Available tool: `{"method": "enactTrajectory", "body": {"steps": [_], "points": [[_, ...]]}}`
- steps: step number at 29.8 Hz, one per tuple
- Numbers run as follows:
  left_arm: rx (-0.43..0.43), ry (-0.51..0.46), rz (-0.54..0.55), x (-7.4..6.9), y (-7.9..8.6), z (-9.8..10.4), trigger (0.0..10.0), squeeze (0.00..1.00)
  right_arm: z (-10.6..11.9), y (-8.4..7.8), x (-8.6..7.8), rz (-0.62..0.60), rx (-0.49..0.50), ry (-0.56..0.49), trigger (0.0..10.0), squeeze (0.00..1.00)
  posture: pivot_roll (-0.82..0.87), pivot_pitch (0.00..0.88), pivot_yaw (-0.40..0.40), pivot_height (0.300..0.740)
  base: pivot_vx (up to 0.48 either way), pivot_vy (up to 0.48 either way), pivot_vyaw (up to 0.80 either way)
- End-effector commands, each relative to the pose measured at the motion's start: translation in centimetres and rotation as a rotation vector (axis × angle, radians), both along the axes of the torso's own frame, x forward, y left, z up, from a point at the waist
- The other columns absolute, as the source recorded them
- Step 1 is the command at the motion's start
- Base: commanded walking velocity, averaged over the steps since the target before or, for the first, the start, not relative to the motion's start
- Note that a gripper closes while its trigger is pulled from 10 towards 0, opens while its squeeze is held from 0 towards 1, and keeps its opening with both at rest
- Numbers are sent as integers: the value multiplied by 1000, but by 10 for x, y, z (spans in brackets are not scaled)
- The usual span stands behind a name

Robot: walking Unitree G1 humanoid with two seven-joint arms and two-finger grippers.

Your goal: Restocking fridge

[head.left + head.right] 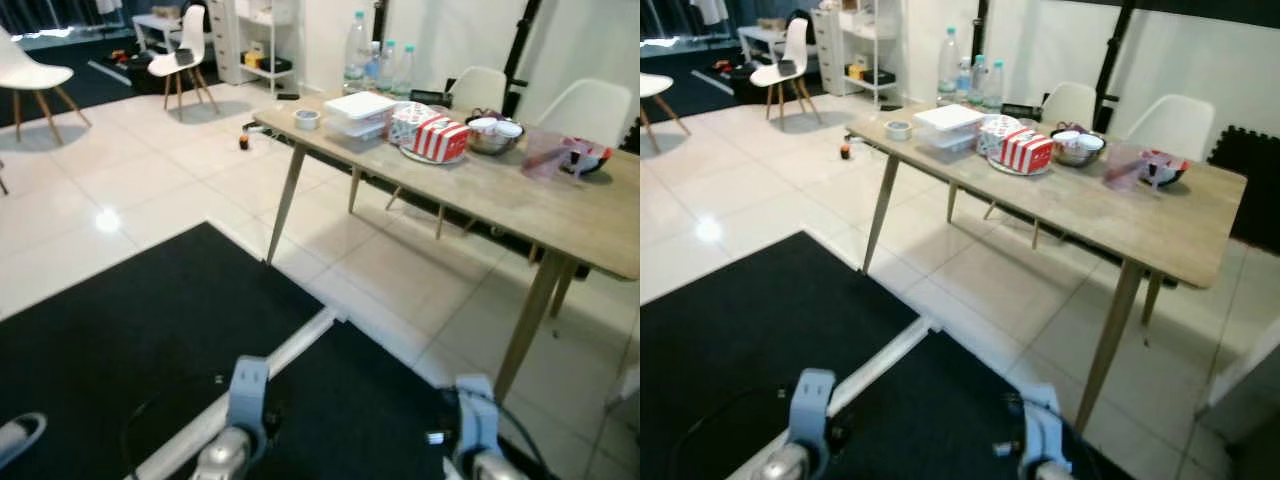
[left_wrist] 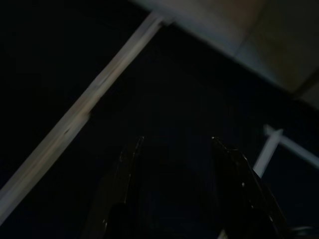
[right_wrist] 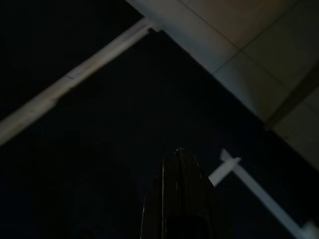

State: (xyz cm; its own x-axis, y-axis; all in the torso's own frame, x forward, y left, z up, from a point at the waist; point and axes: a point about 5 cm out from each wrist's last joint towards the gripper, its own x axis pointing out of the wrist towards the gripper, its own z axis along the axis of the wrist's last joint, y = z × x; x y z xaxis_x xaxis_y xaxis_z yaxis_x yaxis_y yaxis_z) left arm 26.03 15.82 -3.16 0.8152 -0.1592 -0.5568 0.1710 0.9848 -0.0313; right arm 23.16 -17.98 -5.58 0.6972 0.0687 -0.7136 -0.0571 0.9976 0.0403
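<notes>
1. Two arms hang low at the near edge in the left eye view, over a black mat (image 1: 120,330). The goods lie far ahead on the counter (image 1: 560,215): bottles (image 1: 357,48), a clear tub (image 1: 358,112), a striped box (image 1: 440,138), a steel bowl (image 1: 493,135). No fridge can be seen. Risk: walking in, the robot could clip the splayed counter leg (image 1: 285,200) and shake the bottles over.
2. Right eye view: the striped box sits touching a plate in the middle of the counter, so a careless reach could shove it off. A white chair (image 1: 1175,120) stands behind.
3. Left wrist view: the left tool (image 2: 177,144) has its fingers (image 2: 130,154) apart, empty, above the mat and a pale strip (image 2: 79,114). A foot could catch that strip.
4. Right wrist view: the right tool (image 3: 178,152) has its fingers together, holding nothing; it must part them before any grasp or it will knock things.
</notes>
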Motion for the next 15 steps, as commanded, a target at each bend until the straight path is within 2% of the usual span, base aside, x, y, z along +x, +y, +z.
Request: {"method": "enactTrajectory", "body": {"steps": [1,5,7,15], "points": [[7,30,2,-6,3,-5,10000,0,0,4,0,-3,10,0,10000,0,-16,0,-36,740,0,0,0],[9,30,1,-5,3,-4,10000,0,1,3,2,-15,13,-3,10000,0,-16,0,-36,740,60,0,0],[9,29,2,-4,4,-4,10000,0,1,3,2,-17,14,-5,10000,0,-17,0,-37,740,0,0,-413],[9,21,6,-2,5,-2,10000,0,2,2,4,-18,10,-7,10000,0,-19,0,-42,740,0,0,-672]]}}
